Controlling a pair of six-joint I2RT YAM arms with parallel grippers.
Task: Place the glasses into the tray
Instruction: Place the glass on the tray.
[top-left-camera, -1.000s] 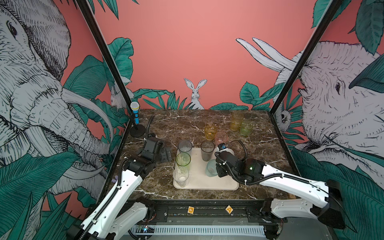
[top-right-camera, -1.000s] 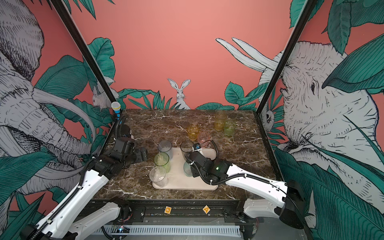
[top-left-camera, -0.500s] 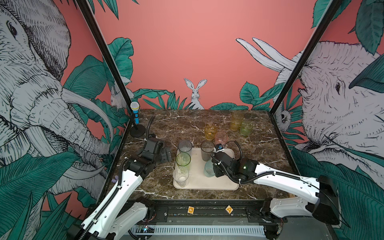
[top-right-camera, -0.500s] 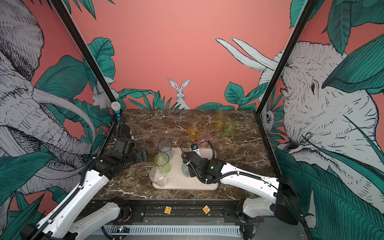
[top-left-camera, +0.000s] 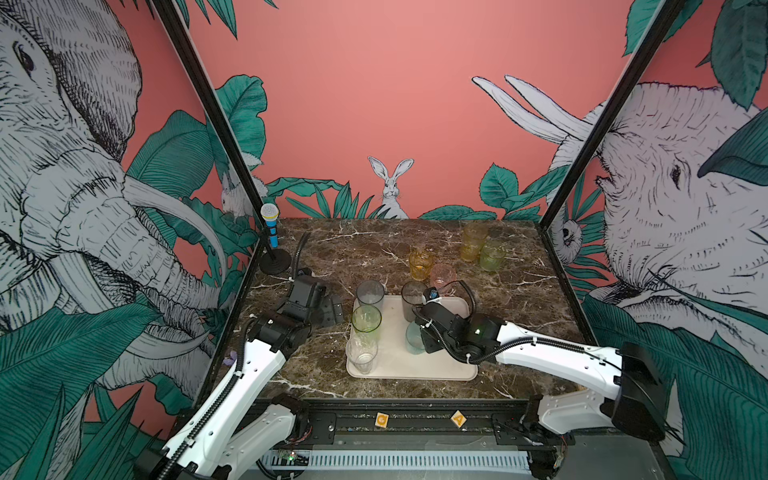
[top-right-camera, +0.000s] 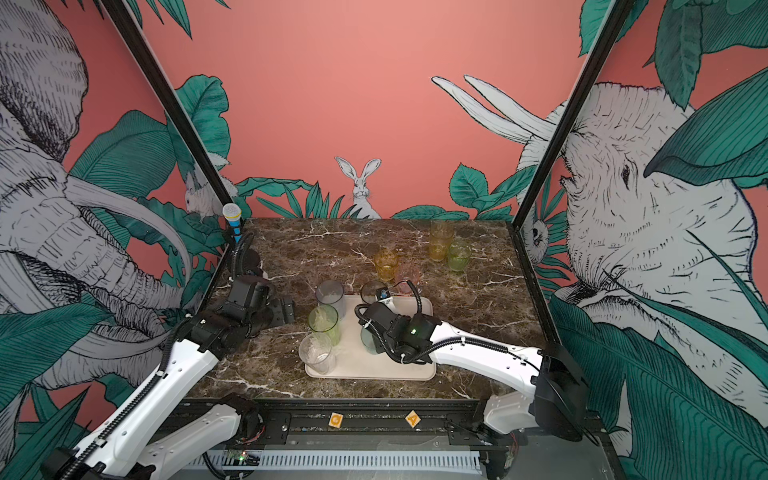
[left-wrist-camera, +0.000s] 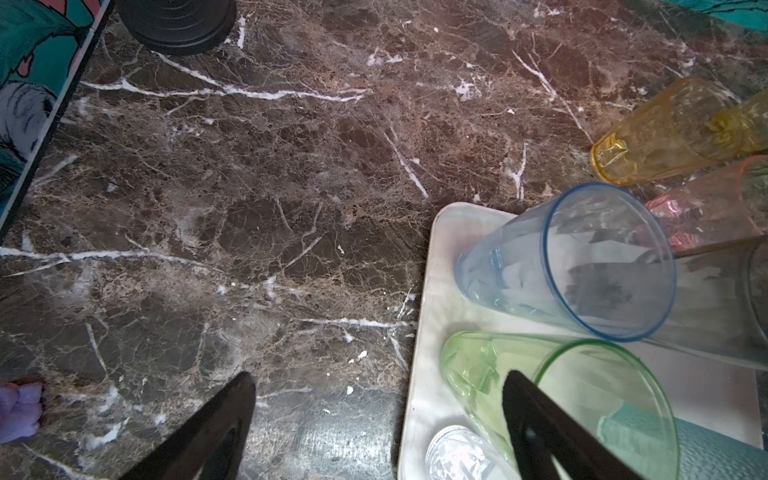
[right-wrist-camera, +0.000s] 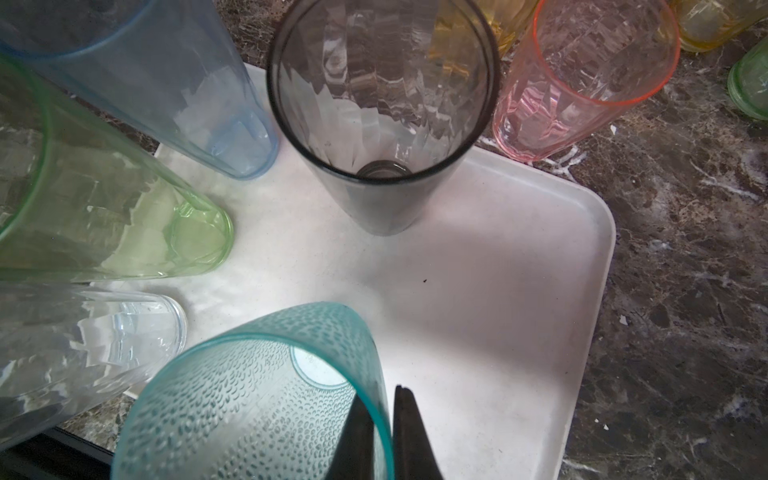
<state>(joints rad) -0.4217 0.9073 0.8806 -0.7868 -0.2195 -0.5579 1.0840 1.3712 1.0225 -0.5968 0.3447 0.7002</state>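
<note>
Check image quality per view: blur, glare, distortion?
Right wrist: wide-angle tips the upright green glass sideways, teal glass looms large, tray glares white. Left wrist: left tool fingers are blurred silhouettes. Top views: even light, sharp; yellow glass faint on marble.

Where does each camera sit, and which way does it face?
Top views: high in front, looking down and back at table and tray; left arm and right arm show.
Left wrist: on that arm, facing down at table and tray edge; open left jaws show.
Right wrist: on that arm, facing down into the tray; right jaws pinch the teal glass rim.
Shared: both wrist views show green glass and blue-rimmed glass.
</note>
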